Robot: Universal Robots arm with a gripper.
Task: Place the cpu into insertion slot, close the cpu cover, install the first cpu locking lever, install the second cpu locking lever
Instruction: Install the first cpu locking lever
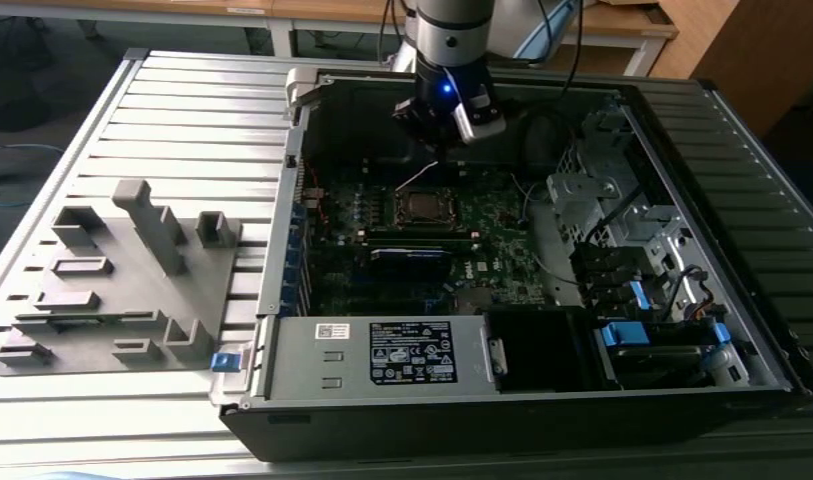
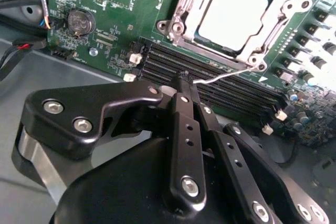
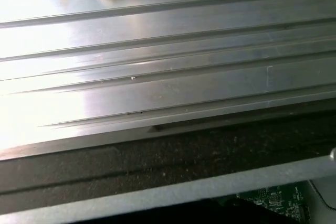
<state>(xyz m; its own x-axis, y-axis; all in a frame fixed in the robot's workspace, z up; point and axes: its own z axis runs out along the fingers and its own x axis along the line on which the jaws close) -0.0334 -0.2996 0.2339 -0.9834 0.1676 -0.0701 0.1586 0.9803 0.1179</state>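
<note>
Cpu (image 2: 233, 14) with a dull silver top sits flat inside the insertion slot (image 2: 210, 43), a square black socket on the green motherboard (image 2: 121, 3). Lying down over the insertion slot is the cpu cover (image 2: 181, 11), a silver metal frame whose square cut-out leaves the chip's top showing.

From one corner of the insertion slot a thin wire locking lever (image 2: 226, 76) reaches out and away, raised clear of the board rather than latched. Its free end meets the tip of the gripper (image 2: 185, 77). The black fingers (image 2: 181, 108) are pressed close together with almost no gap; whether the wire is pinched between them or only touching cannot be told.

Just beside the insertion slot, under the lever, run long black memory slots (image 2: 226, 95). Farther from the insertion slot, on the same board, sits a round coin battery (image 2: 80, 22).

In the exterior view the arm (image 1: 446, 40) hangs over the insertion slot inside an open computer case (image 1: 513, 420). The case lies on a ribbed metal worktop (image 1: 179, 120). Well apart from the insertion slot, outside the case towards the exterior view's left, stands a grey fixture (image 1: 126, 290) with upright pegs.
</note>
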